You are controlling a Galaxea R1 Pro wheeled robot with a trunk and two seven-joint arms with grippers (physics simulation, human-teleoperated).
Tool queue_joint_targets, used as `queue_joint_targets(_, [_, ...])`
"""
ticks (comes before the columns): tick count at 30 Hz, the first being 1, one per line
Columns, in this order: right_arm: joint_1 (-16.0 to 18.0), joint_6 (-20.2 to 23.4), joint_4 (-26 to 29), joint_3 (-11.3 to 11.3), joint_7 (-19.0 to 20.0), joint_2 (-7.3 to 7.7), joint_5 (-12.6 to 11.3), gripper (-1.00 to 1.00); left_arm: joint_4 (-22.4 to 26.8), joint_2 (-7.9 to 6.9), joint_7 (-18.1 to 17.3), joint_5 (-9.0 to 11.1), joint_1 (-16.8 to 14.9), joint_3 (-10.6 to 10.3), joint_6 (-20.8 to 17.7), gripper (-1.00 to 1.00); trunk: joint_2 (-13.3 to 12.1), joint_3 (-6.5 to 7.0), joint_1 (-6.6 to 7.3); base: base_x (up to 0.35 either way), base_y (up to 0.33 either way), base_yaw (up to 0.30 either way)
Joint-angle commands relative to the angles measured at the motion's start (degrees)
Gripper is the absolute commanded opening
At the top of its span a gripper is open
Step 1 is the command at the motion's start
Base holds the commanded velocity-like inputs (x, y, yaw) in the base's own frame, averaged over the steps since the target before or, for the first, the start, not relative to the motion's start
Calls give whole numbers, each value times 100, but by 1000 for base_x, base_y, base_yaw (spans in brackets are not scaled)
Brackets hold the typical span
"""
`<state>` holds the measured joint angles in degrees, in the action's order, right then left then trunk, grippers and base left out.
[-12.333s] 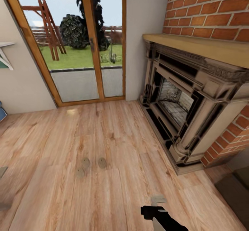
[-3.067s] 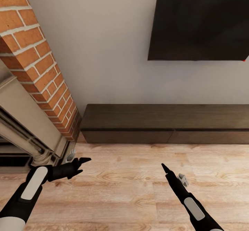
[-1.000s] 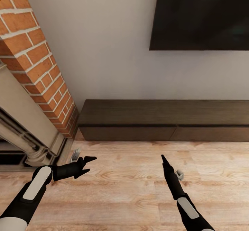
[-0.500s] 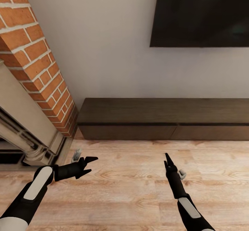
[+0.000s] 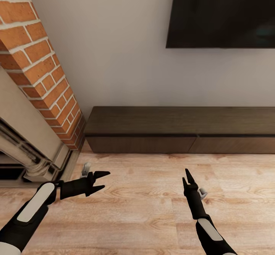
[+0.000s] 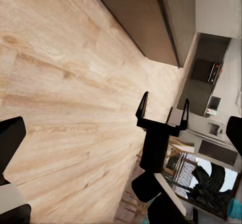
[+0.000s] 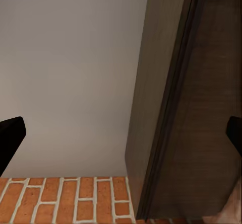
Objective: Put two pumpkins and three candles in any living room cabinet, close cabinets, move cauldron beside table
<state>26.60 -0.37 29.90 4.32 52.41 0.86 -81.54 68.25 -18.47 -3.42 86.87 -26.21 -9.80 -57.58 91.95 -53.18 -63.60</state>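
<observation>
The cabinet (image 5: pixel 179 129) is a long, low dark-brown unit against the wall ahead, and its drawer fronts are shut. My left gripper (image 5: pixel 100 180) hovers over the wood floor short of the cabinet's left end, fingers spread and empty. My right gripper (image 5: pixel 186 176) is also open and empty, pointing at the cabinet from a little way off. The left wrist view shows the right gripper (image 6: pixel 162 109) with its two fingers apart. The right wrist view looks at the cabinet (image 7: pixel 196 108) front, with a fingertip (image 7: pixel 10 136) at each edge. The pumpkins, candles and cauldron are out of view.
A brick chimney (image 5: pixel 38 56) and the grey fireplace surround (image 5: pixel 23 140) stand close on the left, beside my left arm. A dark screen (image 5: pixel 221 14) hangs on the white wall above the cabinet. Wood floor (image 5: pixel 141 209) lies between me and the cabinet.
The view has drifted slightly, so the camera moved. My right gripper has turned and now shows two separate fingertips. The left gripper has edged a little to the right.
</observation>
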Motion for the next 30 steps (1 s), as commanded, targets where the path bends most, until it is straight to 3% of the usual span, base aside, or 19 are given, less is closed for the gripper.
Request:
queue_joint_targets(1, [3, -4, -9, -14, 18, 2, -44, 100, 13, -40, -36, 56, 1, -48, -4, 100, 43, -22, -22, 0, 0, 0])
queue_joint_targets(6, [3, 44, -27, -4, 6, 2, -68, 100, 585, -330, -36, 763, 159, -337, -4, 100, 244, -112, -132, 0, 0, 0])
queue_joint_targets(11, [3, 81, -35, -1, -12, 2, -79, 100, 1475, -397, -36, 1280, 419, -576, -1, 100, 444, -202, -242, 0, 0, 0])
queue_joint_targets(16, [3, 89, -36, 6, -12, 2, -81, 100, 1703, -430, -36, 1423, 477, -698, 1, 100, 645, -291, -352, 0, 0, 0])
queue_joint_targets(19, [3, 90, -36, 0, -9, 2, -81, 100, 1729, -702, -36, 1460, 484, -712, 2, 100, 765, -345, -418, 0, 0, 0])
queue_joint_targets(22, [3, 90, -36, -1, -11, -1, -81, 100, 1730, -794, -36, 1469, 485, -710, 7, 100, 886, -399, -483, 0, 0, 0])
queue_joint_targets(30, [3, 90, -59, 5, -46, -7, -80, 100, 1735, -833, -36, 1473, 486, -726, 10, 100, 1206, -543, -659, 0, 0, 0])
